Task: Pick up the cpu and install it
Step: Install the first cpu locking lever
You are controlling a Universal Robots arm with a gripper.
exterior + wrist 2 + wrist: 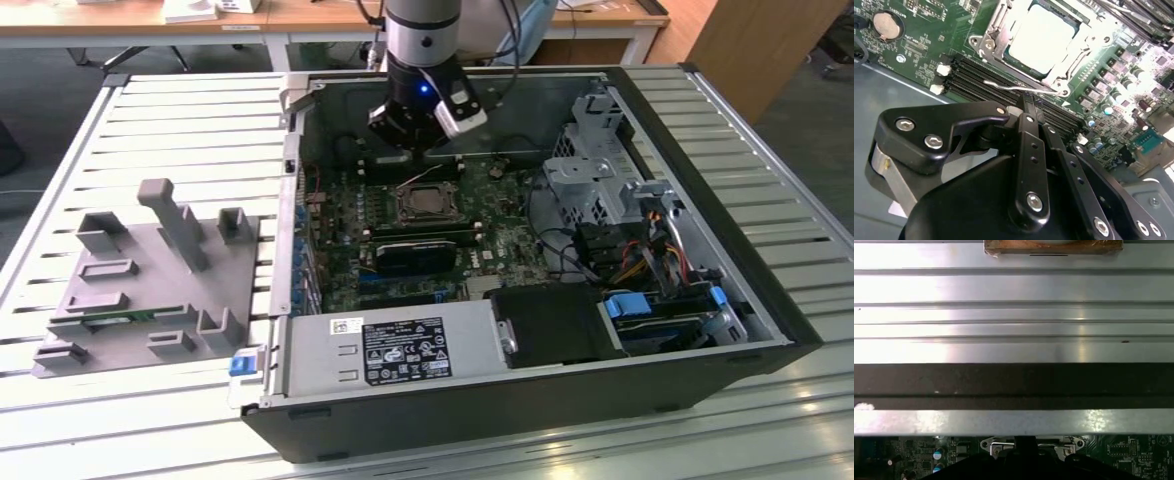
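— Where's the cpu (1040,37)?
— Seated flat in the socket frame (990,42) on the motherboard (400,245), silver top facing up; seen in the exterior view (426,203) as a small square amid the green board, inside the open computer case (747,330).
— And the gripper (427,160)?
— Hanging above the board's far edge in the exterior view, just beyond the socket; holding nothing; in the second wrist view (1028,102) black linkages converging to a narrow tip right beside the thin metal socket lever (1019,87).
— State of the jaws?
— Drawn together at the tip, nothing between them.
— Touching the lever?
— Cannot tell; very near at least.
— Anything else around?
— Empty black memory slots (979,82) between gripper and socket; round coin battery (886,25) off to one side; grey parts fixture (160,280) on the slatted table (174,120) at the exterior view's left; power supply (387,350) along the case's near wall; case wall (1014,380) and slats in the first wrist view.
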